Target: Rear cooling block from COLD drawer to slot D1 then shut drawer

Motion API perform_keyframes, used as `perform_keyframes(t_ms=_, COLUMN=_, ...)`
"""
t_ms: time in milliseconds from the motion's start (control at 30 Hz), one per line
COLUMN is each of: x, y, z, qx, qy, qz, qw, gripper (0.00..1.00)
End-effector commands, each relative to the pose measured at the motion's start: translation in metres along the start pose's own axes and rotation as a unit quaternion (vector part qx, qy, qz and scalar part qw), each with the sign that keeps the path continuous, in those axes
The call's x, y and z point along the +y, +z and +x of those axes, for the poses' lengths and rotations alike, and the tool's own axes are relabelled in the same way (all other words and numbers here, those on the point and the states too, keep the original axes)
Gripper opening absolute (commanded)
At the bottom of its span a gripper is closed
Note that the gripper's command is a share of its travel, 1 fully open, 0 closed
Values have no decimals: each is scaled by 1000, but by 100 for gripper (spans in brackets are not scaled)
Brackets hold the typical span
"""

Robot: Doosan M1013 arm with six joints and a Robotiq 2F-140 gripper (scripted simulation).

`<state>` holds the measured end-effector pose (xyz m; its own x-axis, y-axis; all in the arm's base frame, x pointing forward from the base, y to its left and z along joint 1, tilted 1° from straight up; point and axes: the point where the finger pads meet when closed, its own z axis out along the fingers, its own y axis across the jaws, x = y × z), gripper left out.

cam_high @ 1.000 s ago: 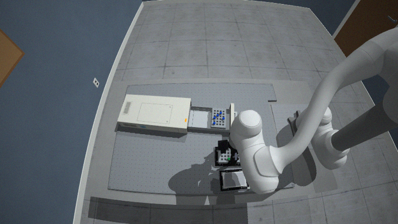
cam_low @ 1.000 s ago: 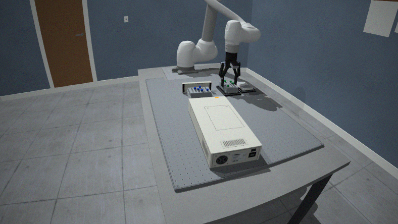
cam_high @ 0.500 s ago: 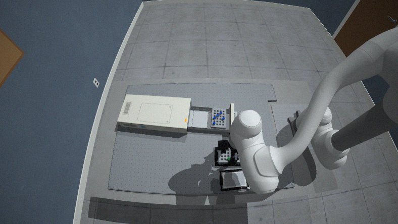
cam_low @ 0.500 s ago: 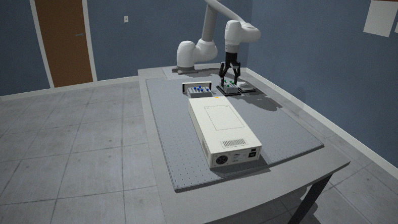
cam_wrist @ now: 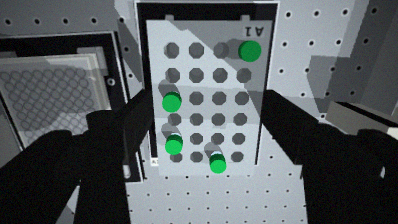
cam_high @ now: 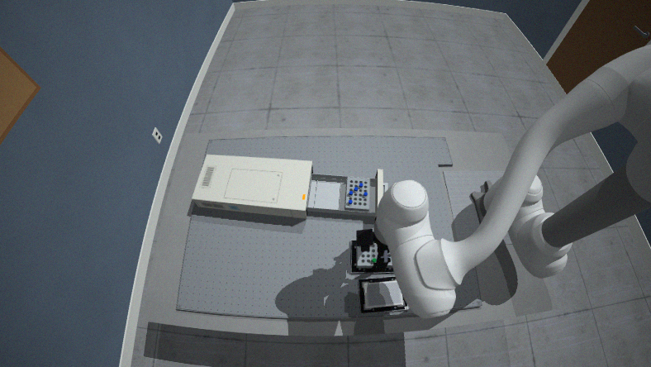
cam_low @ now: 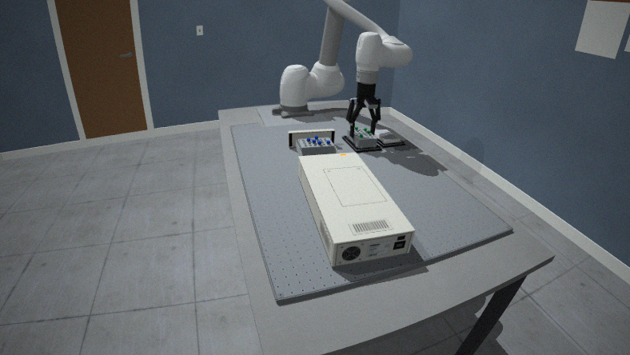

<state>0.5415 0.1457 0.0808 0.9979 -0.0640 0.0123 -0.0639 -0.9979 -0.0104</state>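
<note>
Arm (cam_high: 524,182) reaches over, wrist pointing straight down; tool (cam_wrist: 202,117) hangs with fingers spread, gripping nothing.

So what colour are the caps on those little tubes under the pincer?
Green caps, four of them, clearest in the wrist view.
</note>
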Motion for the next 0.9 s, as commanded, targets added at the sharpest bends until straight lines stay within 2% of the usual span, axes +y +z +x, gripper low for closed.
perform_keyframes(t_ms=0, x=0, y=-1, z=0, qx=1, qy=0, qz=0, qw=1000, gripper=66)
perform_keyframes(t_ms=533, x=0, y=-1, z=0, qx=1, qy=0, qz=0, qw=1000, gripper=66)
perform_keyframes(t_ms=567, x=0, y=-30, z=0, qx=1, qy=0, qz=0, qw=1000, gripper=66)
perform_keyframes(t_ms=867, x=0, y=-42, z=0, qx=1, qy=0, qz=0, qw=1000, gripper=66)
